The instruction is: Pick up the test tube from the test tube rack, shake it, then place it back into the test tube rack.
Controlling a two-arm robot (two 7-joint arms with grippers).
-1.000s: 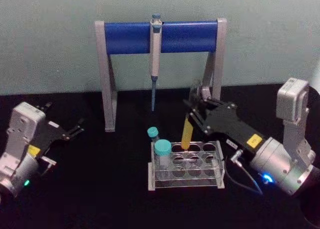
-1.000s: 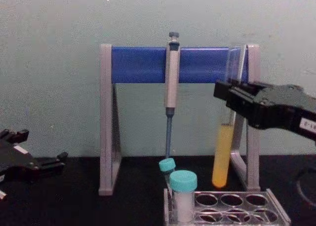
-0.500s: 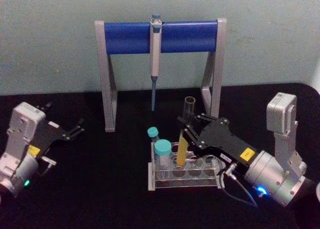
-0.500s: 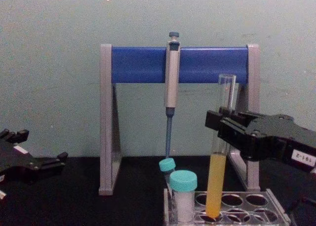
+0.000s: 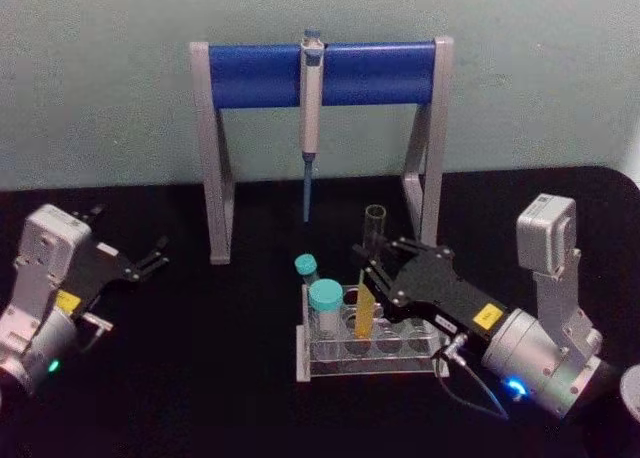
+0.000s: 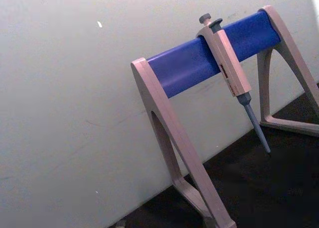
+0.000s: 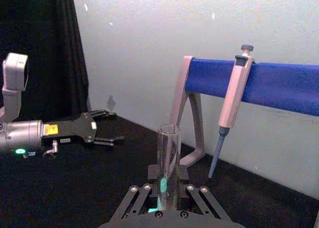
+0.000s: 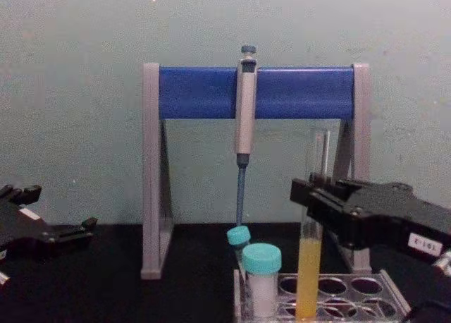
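The black table [image 5: 200,398] lies bare on its left half, leaving open room between the left gripper [image 5: 152,258] and the test tube rack [image 5: 370,362]. Along the far edge, against the wall, stands the grey-and-blue pipette stand [image 5: 260,75], with its right leg close behind the right gripper [image 5: 374,266]. The right arm reaches in from the lower right, and its fingers are closed narrowly on the test tube [image 5: 373,228], pinching the clear glass above the liquid line. The left gripper rests low at the left edge, fingers spread wide and holding nothing, well apart from the rack. The rack sits centre-front on the table. The tube stands nearly upright in a hole towards the rack's left end, with its yellow-orange lower part down inside the plate and its open rim above the gripper. A pipette [image 5: 311,108] hangs from the stand's bar, its tip clear of the table behind the rack. Just left of the tube stand a teal-capped vial [image 5: 325,308] and a smaller vial [image 5: 307,270] behind it.
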